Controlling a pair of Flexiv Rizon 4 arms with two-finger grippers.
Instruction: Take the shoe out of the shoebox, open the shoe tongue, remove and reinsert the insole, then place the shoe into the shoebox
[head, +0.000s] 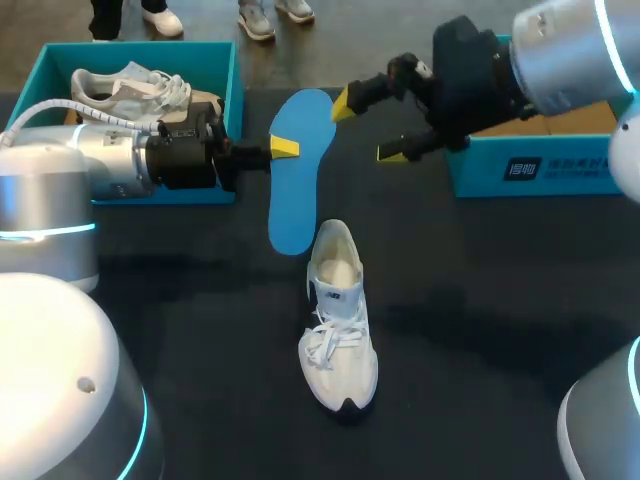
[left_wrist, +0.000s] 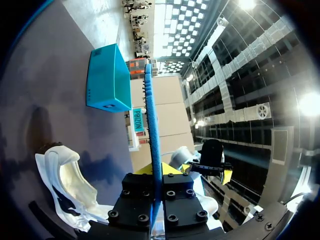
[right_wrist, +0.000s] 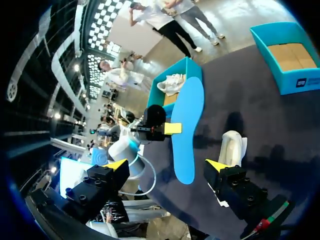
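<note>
Above the table, the left gripper (head: 283, 148) pinches the insole (head: 295, 195) by one edge, its tip near the shoe (head: 338, 320), which lies open-mouthed below, likely for reinsertion. The right gripper (head: 371, 127) hovers spread wide at the insole's far end, probably to guide it.

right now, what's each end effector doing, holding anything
Left end effector: shut on the blue insole, gripping its edge.
Right end effector: open, holding nothing.
</note>
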